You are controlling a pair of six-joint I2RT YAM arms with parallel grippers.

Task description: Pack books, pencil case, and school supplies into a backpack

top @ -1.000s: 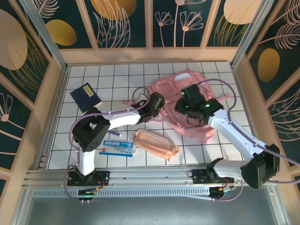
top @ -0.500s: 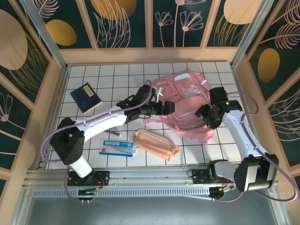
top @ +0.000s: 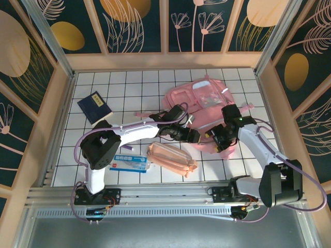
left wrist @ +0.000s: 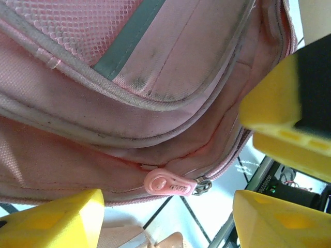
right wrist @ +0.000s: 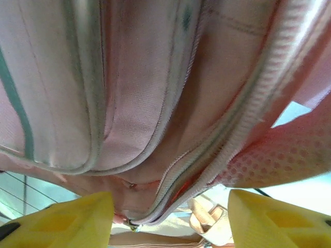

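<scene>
Large matte pink backpack (top: pixel 202 99): left gripper (top: pixel 192 136) and right gripper (top: pixel 216 138) gape empty at its near edge; we should pinch its small pink zipper pull (left wrist: pixel 168 183) squarely

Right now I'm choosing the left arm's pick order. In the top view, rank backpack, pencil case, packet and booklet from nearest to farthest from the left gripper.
1. Backpack: right at the left gripper, on the right side.
2. Pencil case: just toward the bases, slightly left.
3. Packet: farther left, near the front edge.
4. Booklet: far left, farther back.
</scene>
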